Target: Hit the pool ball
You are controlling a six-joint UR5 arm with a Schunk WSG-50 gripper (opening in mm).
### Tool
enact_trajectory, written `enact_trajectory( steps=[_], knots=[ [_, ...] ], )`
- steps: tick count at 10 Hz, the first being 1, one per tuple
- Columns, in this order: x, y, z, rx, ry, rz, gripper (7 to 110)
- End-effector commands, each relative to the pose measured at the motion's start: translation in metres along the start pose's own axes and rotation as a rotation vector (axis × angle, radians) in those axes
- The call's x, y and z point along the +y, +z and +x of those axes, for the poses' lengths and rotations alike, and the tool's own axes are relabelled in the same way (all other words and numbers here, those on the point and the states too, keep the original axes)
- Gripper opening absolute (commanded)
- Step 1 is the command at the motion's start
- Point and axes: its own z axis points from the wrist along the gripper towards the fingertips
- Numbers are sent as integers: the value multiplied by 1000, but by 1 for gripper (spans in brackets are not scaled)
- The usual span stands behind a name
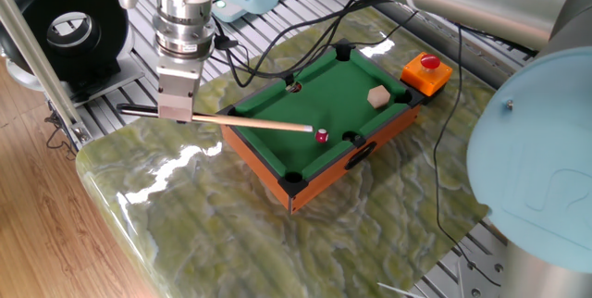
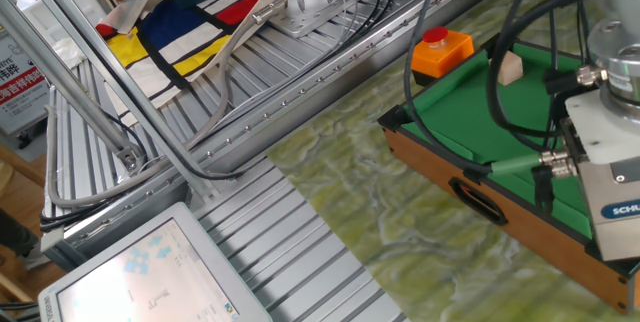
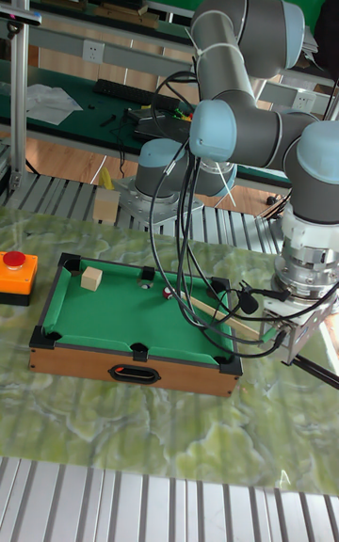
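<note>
- Gripper (image 1: 174, 111) is closed on the cue stick (image 1: 254, 123), holding it level over the mini pool table (image 1: 277, 174).
- Cue tip is at the pool ball (image 1: 322, 136).
- Pool ball lies on the green felt near a side pocket (image 1: 351, 138), apart from the tan cube (image 1: 376, 97).

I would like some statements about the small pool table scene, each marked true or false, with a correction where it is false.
1. The gripper holds a wooden cue stick. True.
2. The cue tip is right next to the pool ball. True.
3. The tan wooden cube lies outside the pool table. False: it rests on the green felt, near the end closest to the button.
4. The red button sits on a blue box. False: its box is orange.
5. The pool ball lies close to a side pocket. True.
</note>
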Motion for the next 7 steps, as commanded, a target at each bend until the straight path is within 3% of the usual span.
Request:
enact_trajectory(
  steps=[1,4,7],
  knots=[
    [1,-1,0,-7,10,-10,7],
    [9,0,-14,-67,17,-41,7],
    [7,3,-7,-51,19,-23,7]
  ],
)
